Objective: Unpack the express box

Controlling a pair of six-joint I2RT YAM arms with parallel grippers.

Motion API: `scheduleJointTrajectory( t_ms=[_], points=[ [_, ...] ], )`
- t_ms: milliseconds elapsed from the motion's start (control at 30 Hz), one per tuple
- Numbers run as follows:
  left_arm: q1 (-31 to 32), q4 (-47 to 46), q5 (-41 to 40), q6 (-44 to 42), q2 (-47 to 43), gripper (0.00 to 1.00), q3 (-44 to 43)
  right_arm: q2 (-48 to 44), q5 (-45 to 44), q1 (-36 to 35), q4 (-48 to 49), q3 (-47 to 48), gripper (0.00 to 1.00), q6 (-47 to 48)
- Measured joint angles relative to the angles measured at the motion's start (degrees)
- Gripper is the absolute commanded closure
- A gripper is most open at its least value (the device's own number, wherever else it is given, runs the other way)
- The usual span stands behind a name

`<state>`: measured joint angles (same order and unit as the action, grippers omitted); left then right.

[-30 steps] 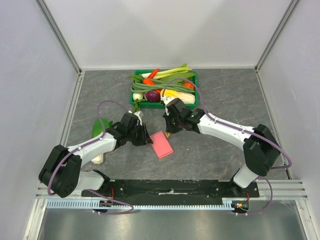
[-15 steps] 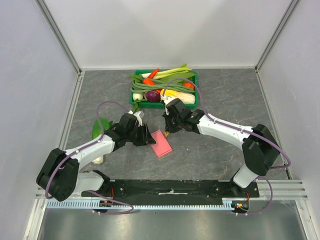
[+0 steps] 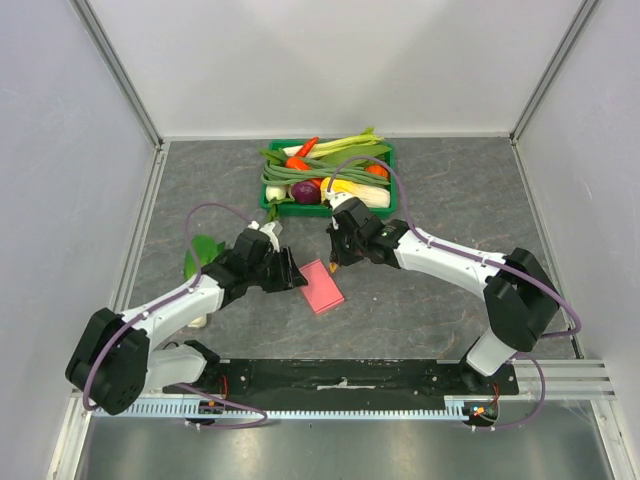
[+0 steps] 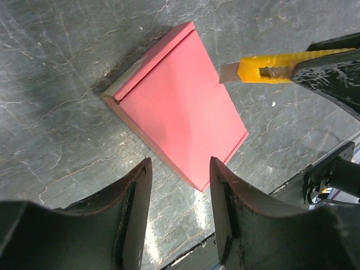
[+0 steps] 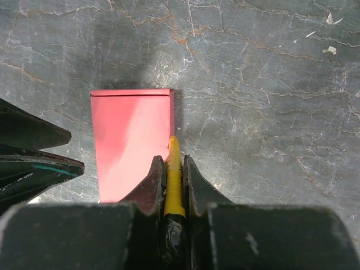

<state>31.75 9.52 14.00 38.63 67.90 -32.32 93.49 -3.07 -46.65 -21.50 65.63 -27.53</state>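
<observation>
Pink cardboard, thin and plain: the express box [image 3: 323,288] lies flat on the grey stone-patterned worktop [image 3: 450,200]. It sits between the two arms, on the near side of the green vegetable crate [image 3: 272,205] and well apart from it. It appears closed, and the left wrist view shows a flap seam along one short end.

Right gripper [image 5: 171,169]: the fingers are pressed together on a yellow utility knife [image 4: 270,66]. They pinch its handle so that the blade [image 4: 228,73] projects past the fingertips. The blade tip meets the box's right-hand long edge, where a small notch seems to show. Judgement: the knife is held in line with the fingers so that the arm can draw the tip along the edge and slit the box open.

Left gripper [image 4: 180,169]: the fingers are spread with nothing between them. They are poised over the box's left side, and no contact is evident. Judgement: this hand is stationed opposite the knife to pin or brace the box, which is light and would otherwise slide under the blade's push.

Status, as judged: cutting has barely begun and the contents are not yet exposed.

Risks noted: the unbraced box may skid. The blade may go too deep and mark what is inside.
</observation>
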Motion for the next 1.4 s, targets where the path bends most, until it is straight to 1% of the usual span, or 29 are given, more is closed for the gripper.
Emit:
scheduleJointTrajectory(
  t_ms=[100, 233, 400, 533, 800, 1000, 1167, 1400],
  points=[
    [0.0, 0.2, -0.2, 0.3, 1.6, 0.51, 0.0, 0.0, 0.0, 0.0, 0.1, -0.1, 1.0, -0.2],
    [0.0, -0.5, 0.2, 1.1, 6.2, 0.53, 0.1, 0.0, 0.0, 0.0, 0.1, -0.1, 1.0, -0.2],
    [0.0, -2.9, 2.5, 2.1, 10.8, 0.63, 0.0, 0.0, 0.0, 0.0, 0.3, -0.2, 1.0, -0.1],
    [-0.1, -4.2, 4.5, 2.3, 12.0, 0.65, -0.8, 0.0, 0.0, 0.1, 0.6, -0.2, 1.0, 0.0],
    [-0.1, -6.5, 8.6, 2.3, 10.9, 0.66, -0.8, 0.0, -0.9, 0.7, 1.3, -0.3, 1.0, 0.2],
    [-0.1, -11.0, 10.7, 2.5, 8.2, 0.66, -1.0, 0.2, -1.6, 0.8, 1.8, -0.6, 1.0, 0.6],
    [0.0, -13.1, 12.0, 2.7, 8.5, 0.65, -1.9, 0.3, -1.8, 0.8, 1.9, -1.0, 1.0, 0.7],
    [0.1, -14.5, 13.2, 2.7, 11.9, 0.64, -4.6, 1.1, -1.5, 0.8, 2.1, -1.5, 1.0, 1.0]
  ],
)
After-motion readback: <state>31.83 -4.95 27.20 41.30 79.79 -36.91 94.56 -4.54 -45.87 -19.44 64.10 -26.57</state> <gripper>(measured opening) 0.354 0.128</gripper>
